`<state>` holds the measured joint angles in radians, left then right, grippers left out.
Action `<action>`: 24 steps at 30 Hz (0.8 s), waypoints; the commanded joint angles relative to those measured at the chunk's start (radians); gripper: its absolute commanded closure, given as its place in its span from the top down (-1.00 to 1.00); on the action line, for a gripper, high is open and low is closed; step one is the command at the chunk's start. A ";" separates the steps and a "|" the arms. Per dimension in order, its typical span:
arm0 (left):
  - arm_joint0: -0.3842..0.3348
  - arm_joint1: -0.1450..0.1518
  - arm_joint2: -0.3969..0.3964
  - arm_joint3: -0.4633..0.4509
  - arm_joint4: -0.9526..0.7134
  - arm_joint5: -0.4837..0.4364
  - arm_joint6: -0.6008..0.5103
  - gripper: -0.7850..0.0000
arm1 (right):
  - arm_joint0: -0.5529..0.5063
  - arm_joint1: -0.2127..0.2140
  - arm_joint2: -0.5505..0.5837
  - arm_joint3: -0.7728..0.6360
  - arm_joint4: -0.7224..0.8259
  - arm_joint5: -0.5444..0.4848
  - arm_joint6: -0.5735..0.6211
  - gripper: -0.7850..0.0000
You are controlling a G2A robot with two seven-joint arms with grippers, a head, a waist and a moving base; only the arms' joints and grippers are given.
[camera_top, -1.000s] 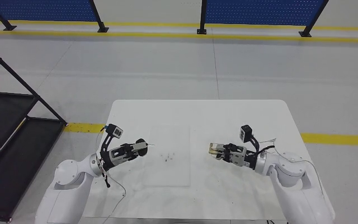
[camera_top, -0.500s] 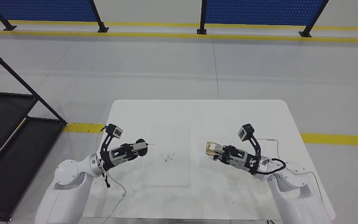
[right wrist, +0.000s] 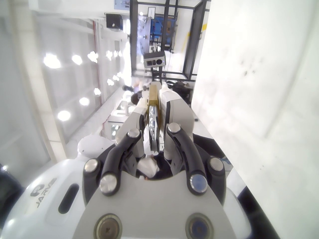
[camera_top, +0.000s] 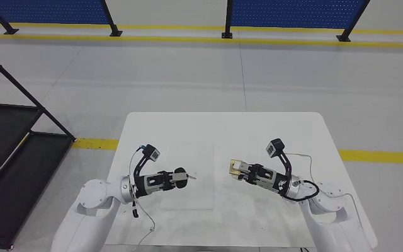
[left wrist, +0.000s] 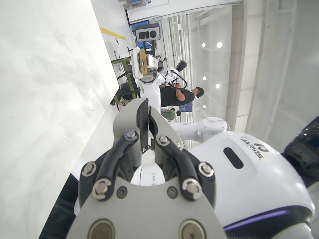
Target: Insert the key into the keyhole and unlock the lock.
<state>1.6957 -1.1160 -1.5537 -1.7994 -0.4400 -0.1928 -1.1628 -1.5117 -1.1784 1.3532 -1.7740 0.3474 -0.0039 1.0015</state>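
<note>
Here the left hand (camera_top: 183, 178) is held well above the white worktop (camera_top: 264, 132), left of its middle, with its fingers pressed together on the key (camera_top: 191, 177). The key's thin silver blade sticks out past the fingertips and points across toward the other arm. In the left wrist view the dark pads (left wrist: 144, 115) of this hand (left wrist: 147, 108) sit tight against each other, and the key itself is too slim to make out between them.

The right hand (camera_top: 242, 170) is right of the worktop's middle, level with the left one and turned to face it. It pinches the lock (camera_top: 235, 167), a small brass padlock, by its flat sides. In the right wrist view the lock (right wrist: 152, 115) stands edge-on between the two fingers of the hand (right wrist: 153, 93), with the brass body toward the fingertips and the silver shackle back toward the palm. In the left wrist view the lock (left wrist: 140, 62) shows farther off, its brass face turned toward the left hand.

Key and lock are apart, with a stretch of bare worktop between them. A black rack (camera_top: 25, 151) stands on the floor off the worktop's left side.
</note>
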 commanded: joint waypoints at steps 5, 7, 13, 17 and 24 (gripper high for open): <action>-0.039 -0.004 0.080 0.029 0.008 -0.010 0.016 -1.00 | 0.000 0.000 0.000 0.000 0.000 0.000 0.000 -1.00; -0.046 -0.003 0.088 0.036 0.010 -0.012 0.020 -1.00 | 0.000 0.000 0.000 0.000 0.000 0.000 0.000 -1.00; -0.057 -0.003 0.120 0.029 -0.001 -0.024 0.032 -1.00 | 0.000 0.000 0.000 0.000 0.000 0.000 0.000 -1.00; -0.053 -0.003 0.140 0.024 0.003 -0.040 0.042 -1.00 | 0.000 0.000 0.000 0.000 0.000 0.000 0.000 -1.00; -0.050 -0.001 0.154 0.014 0.017 -0.054 0.085 -1.00 | 0.000 0.000 0.000 0.000 0.000 0.000 0.000 -1.00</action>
<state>1.6442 -1.1166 -1.4005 -1.7834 -0.4258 -0.2436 -1.0901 -1.5117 -1.1784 1.3532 -1.7740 0.3473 -0.0039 1.0015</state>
